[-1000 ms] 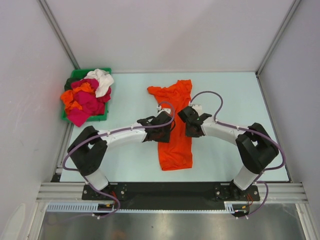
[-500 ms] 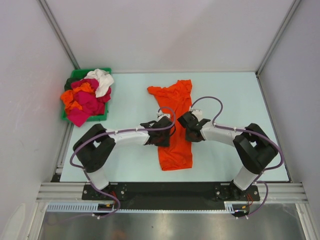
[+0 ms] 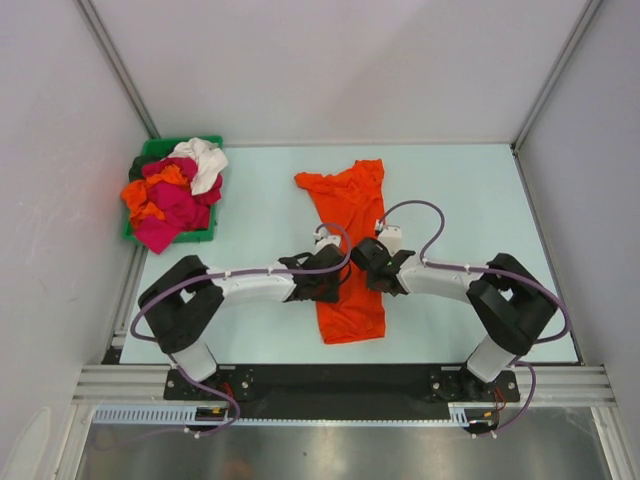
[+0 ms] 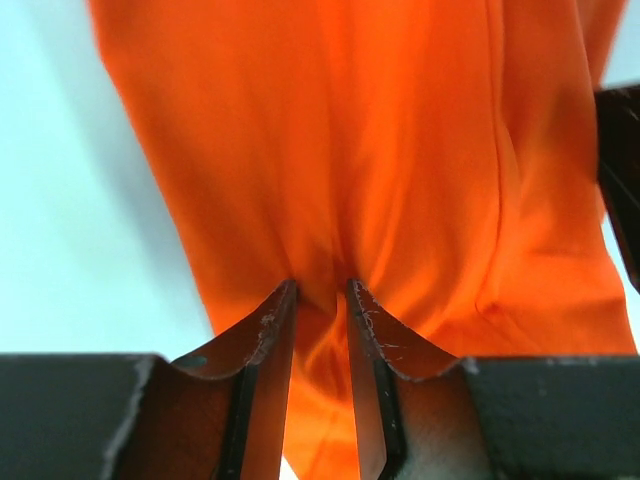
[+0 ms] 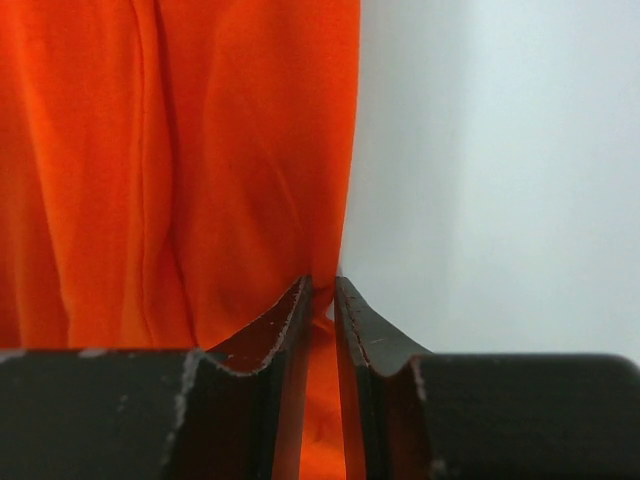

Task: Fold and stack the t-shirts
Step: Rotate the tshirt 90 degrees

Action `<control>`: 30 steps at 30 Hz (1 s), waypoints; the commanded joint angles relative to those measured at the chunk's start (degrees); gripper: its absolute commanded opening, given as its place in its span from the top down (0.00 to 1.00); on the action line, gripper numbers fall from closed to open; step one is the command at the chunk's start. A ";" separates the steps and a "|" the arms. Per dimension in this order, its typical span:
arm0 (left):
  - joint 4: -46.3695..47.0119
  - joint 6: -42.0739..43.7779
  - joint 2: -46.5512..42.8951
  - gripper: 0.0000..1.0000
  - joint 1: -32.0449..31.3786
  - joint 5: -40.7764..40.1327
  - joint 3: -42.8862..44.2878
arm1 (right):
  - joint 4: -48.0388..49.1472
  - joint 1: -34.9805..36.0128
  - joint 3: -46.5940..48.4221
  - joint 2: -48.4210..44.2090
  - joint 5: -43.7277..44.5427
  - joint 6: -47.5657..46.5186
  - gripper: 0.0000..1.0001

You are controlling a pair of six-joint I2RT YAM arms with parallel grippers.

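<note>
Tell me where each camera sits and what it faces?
Top: fixed above and behind the arms, looking down at the table; left arm and right arm show.
Left wrist: on that arm, looking along the left fingers pinching the orange shirt.
Right wrist: likewise, along the right fingers pinching the shirt's edge.
Shared: all three see the orange shirt.

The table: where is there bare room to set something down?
Bare table lies right of the orange t-shirt, and between it and the green bin. The near middle is crowded: the left arm and right arm meet over the shirt, jaws pinching it.
</note>
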 commanded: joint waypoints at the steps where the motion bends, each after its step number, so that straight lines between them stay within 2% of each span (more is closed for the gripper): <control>1: -8.62 -3.83 -0.37 0.67 -4.88 5.09 -6.09 | -7.60 5.35 -6.79 1.22 -10.85 6.95 0.79; 12: -11.34 -5.85 -5.03 0.67 -8.05 5.27 -11.81 | -11.29 12.03 -12.15 -3.17 -12.70 14.94 0.78; 15: -11.87 -6.03 -6.44 0.67 -8.05 4.66 -12.17 | -11.56 12.48 -12.33 -3.79 -12.44 15.13 0.78; 17: -12.22 -5.60 -7.66 0.67 -8.05 1.34 -10.95 | -11.82 11.95 -10.23 -4.49 -9.38 12.94 0.77; 19: -13.71 -3.40 -8.72 0.61 -7.96 -2.27 -5.60 | -12.34 10.38 -4.38 -6.25 -5.00 7.34 0.75; 20: -14.50 -2.18 -8.99 0.59 -7.62 -6.11 -2.88 | -12.43 7.06 -1.98 -6.86 -4.01 4.87 0.73; 21: -15.73 0.53 -9.08 0.57 -6.05 -7.20 3.15 | -12.35 5.03 1.17 -7.91 -3.48 2.49 0.72; 23: -15.83 3.10 -8.12 0.56 -2.71 -6.17 8.90 | -11.21 -1.72 10.57 -7.75 -3.82 -4.72 0.71; 25: -15.74 5.65 -5.31 0.56 3.35 -5.10 16.81 | -10.59 -5.70 16.73 -4.96 -4.26 -10.15 0.69; 26: -15.57 7.31 -4.08 0.56 5.20 -4.49 19.19 | -10.76 -7.28 23.20 -3.46 -4.61 -11.32 0.69; 30: -13.90 10.84 5.56 0.57 12.94 -1.24 30.07 | -9.28 -14.84 33.35 5.41 -7.77 -15.98 0.71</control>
